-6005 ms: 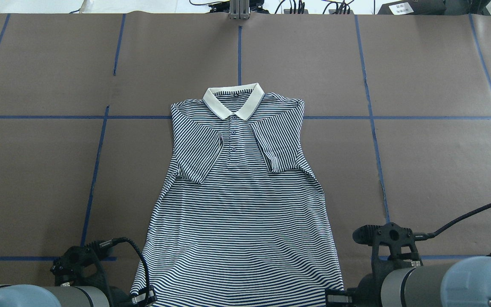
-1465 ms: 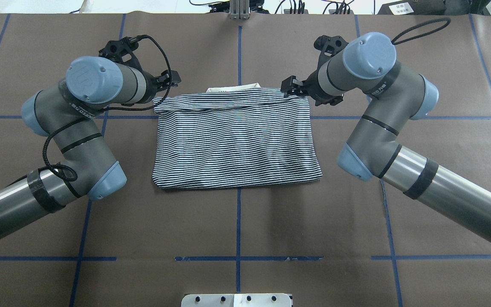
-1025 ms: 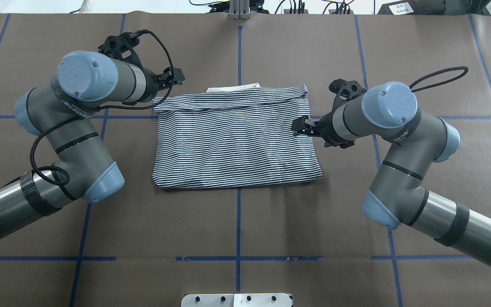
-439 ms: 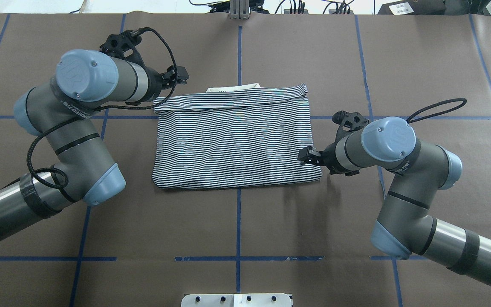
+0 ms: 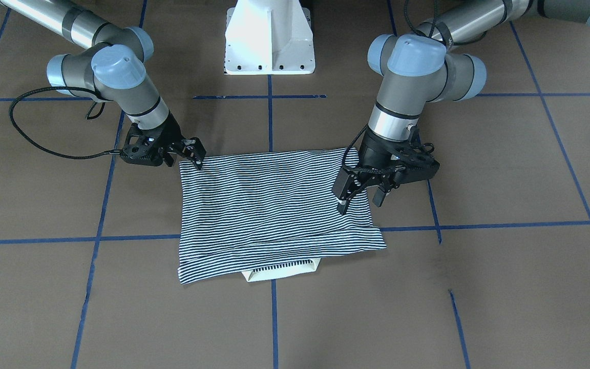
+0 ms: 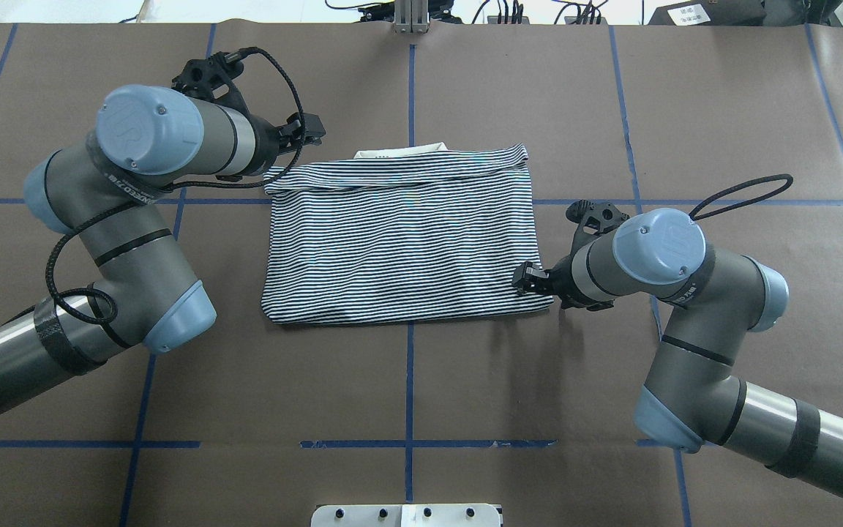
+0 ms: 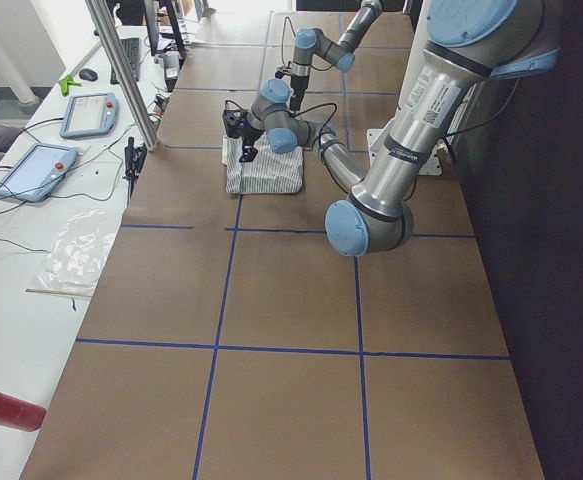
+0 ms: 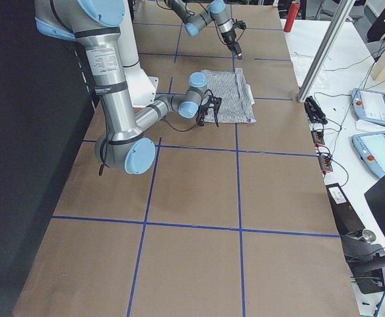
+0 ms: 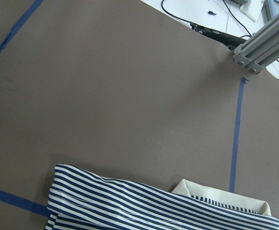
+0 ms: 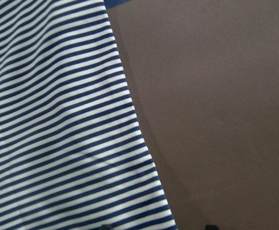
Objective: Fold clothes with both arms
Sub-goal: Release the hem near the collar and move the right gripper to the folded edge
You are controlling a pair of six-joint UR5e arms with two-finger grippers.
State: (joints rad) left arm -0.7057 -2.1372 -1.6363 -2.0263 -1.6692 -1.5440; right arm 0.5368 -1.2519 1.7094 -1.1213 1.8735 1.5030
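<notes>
The striped polo shirt [image 6: 399,241] lies folded in half on the brown table, hem up at the far edge, where a strip of cream collar [image 6: 399,151] peeks out. My left gripper [image 6: 308,135] hovers open just off the shirt's far left corner; the front-facing view shows its fingers [image 5: 343,197] spread and empty. My right gripper [image 6: 522,278] sits low at the near right corner, open. In the right wrist view the shirt's side edge [image 10: 144,143] runs between its fingertips. It holds nothing that I can see.
The white pedestal base [image 5: 269,36] stands at the robot's side of the table. Blue tape lines [image 6: 410,380] grid the brown surface. A metal post [image 6: 410,18] rises at the far edge. Tablets [image 7: 89,113] and cables lie on a side bench.
The flat shirt has been folded hem to collar. Since then my right gripper let go of the far right corner and swept back to the near right corner. The left gripper opened and lifted slightly.
</notes>
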